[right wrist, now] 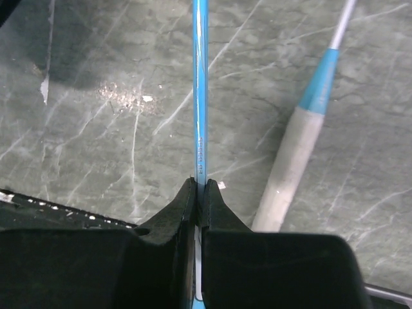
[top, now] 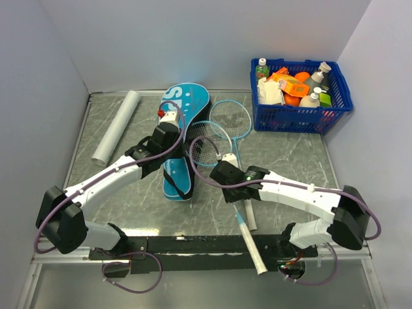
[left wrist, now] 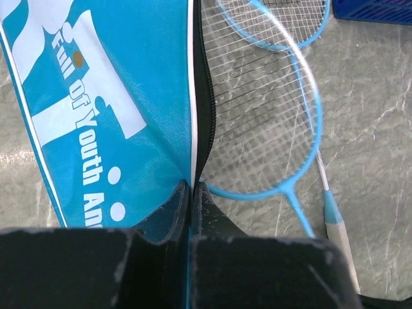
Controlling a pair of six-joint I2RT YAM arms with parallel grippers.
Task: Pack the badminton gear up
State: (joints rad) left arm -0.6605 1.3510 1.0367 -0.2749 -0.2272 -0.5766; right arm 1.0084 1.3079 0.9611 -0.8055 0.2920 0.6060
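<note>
The teal bag point(top: 182, 132) lies lengthwise in the middle of the table, white lettering up. My left gripper point(top: 168, 120) is shut on its black zipper edge point(left wrist: 198, 116), the jaws point(left wrist: 192, 188) pressed together on the fabric. Two light-blue rackets lie to the bag's right, their heads point(top: 230, 119) point(top: 207, 149) overlapping next to the bag. My right gripper point(top: 220, 164) is shut on one racket's thin blue shaft point(right wrist: 200, 96), the fingertips point(right wrist: 200, 185) pinching it. The other racket's white handle point(right wrist: 290, 174) lies on the table beside it.
A blue plastic basket point(top: 299, 120) full of groceries stands at the back right. A white tube point(top: 116, 125) lies at the back left. One racket handle point(top: 253, 250) reaches over the table's near edge, between the arm bases.
</note>
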